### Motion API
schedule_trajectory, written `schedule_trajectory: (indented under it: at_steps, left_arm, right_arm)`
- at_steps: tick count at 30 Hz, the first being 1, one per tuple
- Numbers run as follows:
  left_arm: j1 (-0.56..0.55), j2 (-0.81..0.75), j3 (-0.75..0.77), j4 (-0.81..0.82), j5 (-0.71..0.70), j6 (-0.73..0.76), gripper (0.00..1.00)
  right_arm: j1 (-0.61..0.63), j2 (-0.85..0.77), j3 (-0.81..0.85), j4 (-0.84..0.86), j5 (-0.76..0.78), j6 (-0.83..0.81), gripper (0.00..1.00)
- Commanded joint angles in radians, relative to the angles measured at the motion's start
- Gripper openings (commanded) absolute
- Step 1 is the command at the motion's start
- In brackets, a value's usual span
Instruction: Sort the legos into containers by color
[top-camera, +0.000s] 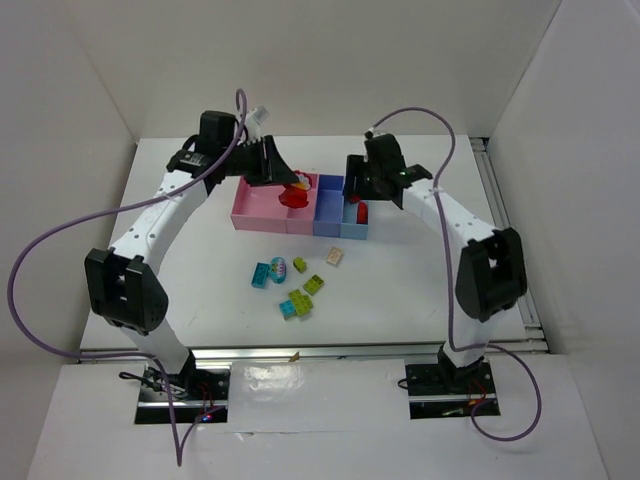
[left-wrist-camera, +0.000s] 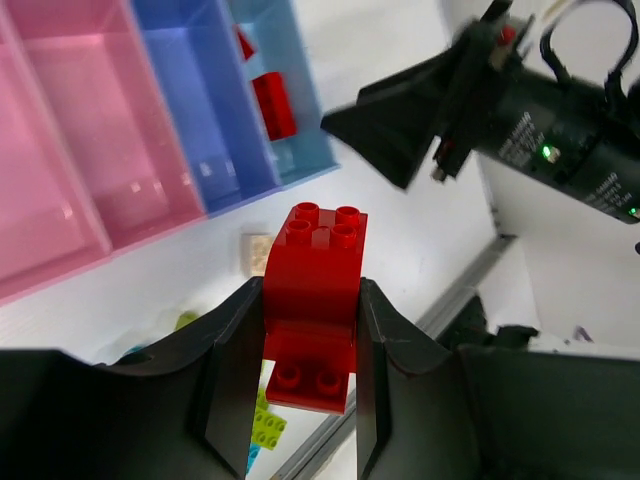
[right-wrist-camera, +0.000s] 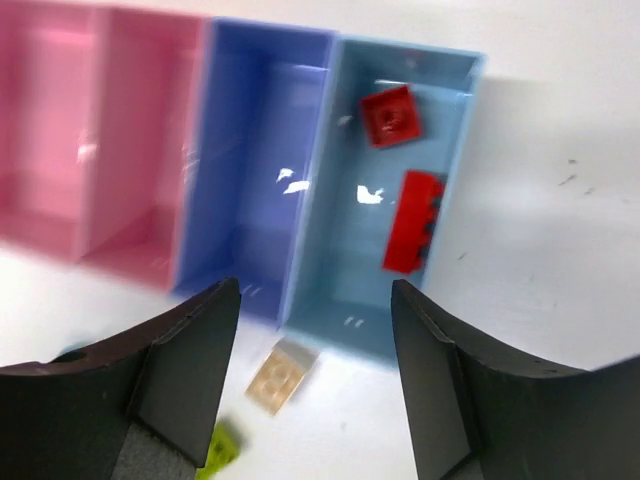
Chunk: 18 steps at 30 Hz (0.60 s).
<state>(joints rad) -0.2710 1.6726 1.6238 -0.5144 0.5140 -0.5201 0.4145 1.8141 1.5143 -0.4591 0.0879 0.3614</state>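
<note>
My left gripper (left-wrist-camera: 312, 330) is shut on a red brick (left-wrist-camera: 312, 290) and holds it above the pink bins (top-camera: 270, 205) of the tray, as the top view shows (top-camera: 294, 196). My right gripper (right-wrist-camera: 315, 350) is open and empty above the light blue bin (right-wrist-camera: 390, 200), which holds two red bricks (right-wrist-camera: 412, 222). The blue bin (right-wrist-camera: 250, 160) beside it holds nothing that I can see. A beige brick (right-wrist-camera: 278, 375) lies on the table just in front of the tray. Lime green and cyan bricks (top-camera: 296, 290) lie loose in front of the tray.
White walls enclose the table on three sides. A metal rail (top-camera: 300, 350) runs along the near edge. Purple cables loop off both arms. The right arm's gripper shows in the left wrist view (left-wrist-camera: 480, 100).
</note>
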Motion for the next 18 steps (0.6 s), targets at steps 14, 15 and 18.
schedule_trajectory:
  at_steps: [14,15,18]
  left_arm:
    - [0.085,0.121,-0.102,0.738,0.670,-0.382,0.00]
    - [0.085,0.121,-0.102,0.763,0.670,-0.405,0.00]
    - [0.095,0.108,-0.142,0.873,0.597,-0.509,0.00]
  right_arm:
    - [-0.045,-0.363,-0.163,0.269,-0.770,-0.015,0.95]
    - [-0.045,-0.363,-0.163,0.289,-0.771,-0.006,0.96]
    - [-0.045,-0.363,-0.209,0.382,-0.780,0.036,0.96]
